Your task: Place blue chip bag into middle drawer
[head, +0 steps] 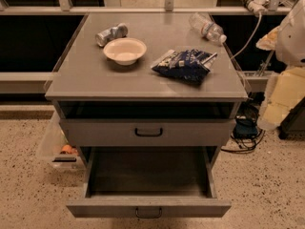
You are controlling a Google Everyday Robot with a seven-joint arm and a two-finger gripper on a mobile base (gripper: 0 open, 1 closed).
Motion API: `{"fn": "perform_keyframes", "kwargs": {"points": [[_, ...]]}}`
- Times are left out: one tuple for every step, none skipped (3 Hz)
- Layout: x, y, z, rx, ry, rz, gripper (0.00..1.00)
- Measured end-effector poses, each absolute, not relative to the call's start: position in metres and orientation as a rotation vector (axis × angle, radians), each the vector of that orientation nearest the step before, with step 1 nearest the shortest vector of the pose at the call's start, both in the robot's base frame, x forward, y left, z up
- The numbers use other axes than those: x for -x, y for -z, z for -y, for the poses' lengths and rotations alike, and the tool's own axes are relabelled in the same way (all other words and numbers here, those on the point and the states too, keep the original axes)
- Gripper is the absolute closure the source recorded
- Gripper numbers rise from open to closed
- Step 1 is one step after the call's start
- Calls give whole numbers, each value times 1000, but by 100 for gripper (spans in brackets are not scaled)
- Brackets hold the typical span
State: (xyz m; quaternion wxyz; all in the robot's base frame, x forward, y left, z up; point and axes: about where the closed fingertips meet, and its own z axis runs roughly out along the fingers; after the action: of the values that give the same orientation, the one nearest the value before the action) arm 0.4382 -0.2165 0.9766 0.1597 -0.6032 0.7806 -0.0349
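— Where is the chip bag [183,65]?

— On the desk [86,78], right of the middle and towards the front edge. It lies flat and crumpled, dark blue with white print, and nothing touches it.

— What else is up there?

— A pale bowl [125,50] sits left of the bag, upright and apart from it. Behind the bowl a crushed can [111,34] lies on its side, just beside the rim. A clear bottle [207,28] lies on its side near the back right corner, well apart from the bag.

— And the drawers?

— The open drawer [147,206] is the lowest one, pulled far out towards the camera, and its grey inside is bare. The shut drawer [105,132] above it is flush with the frame and has a small dark handle. Above that is a dark gap under the desk top.

— Where is the pincer [279,101]?

— At the right edge of the view, beside the desk's front right corner and off to the side of it, below the white arm [293,32]. It is a pale, blurred shape, and it is wide apart. It holds nothing that I can see and is well apart from the bag.

— Anything on the floor?

— A clear bin [53,149] stands left of the drawers, and dark cables [245,140] lie on the right.
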Motion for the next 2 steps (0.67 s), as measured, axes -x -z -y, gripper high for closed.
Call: {"fn": "perform_keyframes", "kwargs": {"points": [[-438, -977, 216, 1723, 101, -2229, 0], [-474, -976, 205, 1726, 65, -2153, 0]]}}
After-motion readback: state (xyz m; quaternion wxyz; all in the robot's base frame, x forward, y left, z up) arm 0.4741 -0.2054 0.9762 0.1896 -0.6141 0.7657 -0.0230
